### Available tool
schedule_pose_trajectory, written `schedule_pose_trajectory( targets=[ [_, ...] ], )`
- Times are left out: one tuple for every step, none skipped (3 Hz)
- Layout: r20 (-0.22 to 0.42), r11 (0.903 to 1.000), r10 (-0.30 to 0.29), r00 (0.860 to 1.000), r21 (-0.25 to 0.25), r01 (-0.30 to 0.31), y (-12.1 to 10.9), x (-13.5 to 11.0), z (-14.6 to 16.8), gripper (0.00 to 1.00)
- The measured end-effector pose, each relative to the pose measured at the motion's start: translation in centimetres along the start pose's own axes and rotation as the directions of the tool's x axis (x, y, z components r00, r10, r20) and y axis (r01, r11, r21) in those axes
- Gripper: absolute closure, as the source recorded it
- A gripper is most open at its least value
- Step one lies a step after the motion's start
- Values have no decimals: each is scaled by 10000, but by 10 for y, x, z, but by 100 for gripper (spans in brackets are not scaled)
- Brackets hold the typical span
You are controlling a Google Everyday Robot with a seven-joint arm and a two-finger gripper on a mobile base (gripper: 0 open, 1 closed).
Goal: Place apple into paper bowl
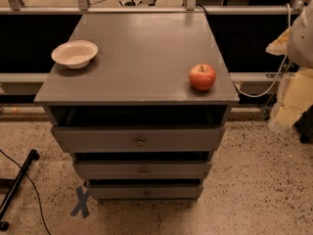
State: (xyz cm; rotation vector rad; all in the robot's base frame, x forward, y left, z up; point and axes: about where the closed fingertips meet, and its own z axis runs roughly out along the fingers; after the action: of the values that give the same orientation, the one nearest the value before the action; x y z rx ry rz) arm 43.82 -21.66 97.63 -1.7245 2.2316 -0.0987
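Note:
A red apple with yellowish patches and a short dark stem stands near the front right corner of the grey cabinet top. The cream paper bowl sits upright and empty near the left edge of the same top. My gripper shows as a pale white and yellowish shape at the right edge of the view, off the cabinet's right side, well apart from the apple and far from the bowl.
The cabinet has three drawers below, each pulled slightly out. A metal rail and windows run behind it. A white cable hangs at the right. A black stand and cord lie on the speckled floor at the left.

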Motion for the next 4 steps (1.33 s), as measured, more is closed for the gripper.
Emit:
schedule_pose_trajectory(
  targets=[
    [1, 10000, 0, 10000, 2, 0, 0, 0, 0, 0],
    [38, 10000, -11, 10000, 60, 11, -13, -12, 11, 0],
    [133, 9996, -277, 9995, -49, 278, -42, -36, 30, 0],
    [275, 9983, -572, 9980, -38, 574, -74, -64, 44, 0]
  ],
)
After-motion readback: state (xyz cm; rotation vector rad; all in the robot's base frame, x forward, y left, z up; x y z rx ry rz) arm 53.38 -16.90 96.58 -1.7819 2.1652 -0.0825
